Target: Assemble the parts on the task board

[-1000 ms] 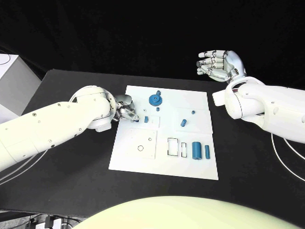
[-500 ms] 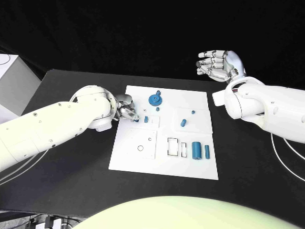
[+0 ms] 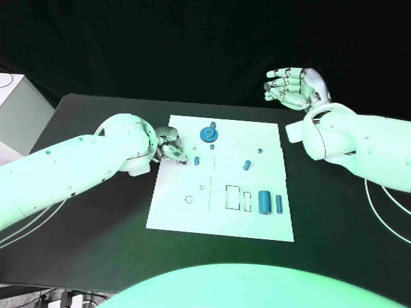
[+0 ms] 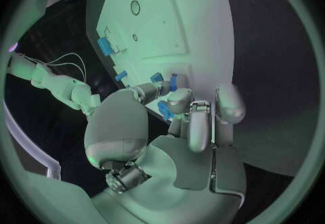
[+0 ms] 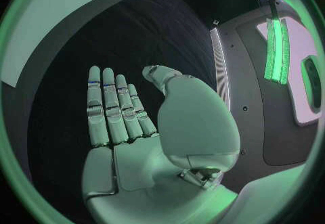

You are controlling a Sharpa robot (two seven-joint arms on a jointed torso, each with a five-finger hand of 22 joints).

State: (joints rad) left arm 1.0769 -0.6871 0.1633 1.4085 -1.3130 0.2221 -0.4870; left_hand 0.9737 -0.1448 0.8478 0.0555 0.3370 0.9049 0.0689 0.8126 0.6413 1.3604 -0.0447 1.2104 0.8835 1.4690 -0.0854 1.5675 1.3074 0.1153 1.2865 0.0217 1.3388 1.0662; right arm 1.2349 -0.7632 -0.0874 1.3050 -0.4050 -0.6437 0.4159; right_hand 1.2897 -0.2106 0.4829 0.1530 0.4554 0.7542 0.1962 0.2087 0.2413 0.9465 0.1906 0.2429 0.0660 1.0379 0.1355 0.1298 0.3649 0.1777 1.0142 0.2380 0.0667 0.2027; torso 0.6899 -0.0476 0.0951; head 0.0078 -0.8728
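White and flat, the task board lies in the middle of the black table, its long sides running away from the robot. On its far part stands a blue gear with a small blue peg just beside it on the near side. Further toward the middle a short blue pin stands close to the board's left edge, and another blue pin lies tilted to its right, with a tiny blue piece just beyond that. Nearer the robot, on the right half, a fat blue cylinder and a thin blue rod lie side by side, next to two empty rectangular slots. A small round ring outline marks the left half. No writing or label can be read on the board or the parts.

At the board's left edge the left hand hangs low, fingers curled together; the left wrist view shows a small blue part pinched at its fingertips.

Well apart, beyond the table's far right corner, the right hand is held up, fingers straight in the right wrist view, and holding nothing.

A pale grey box stands off the table's left side.
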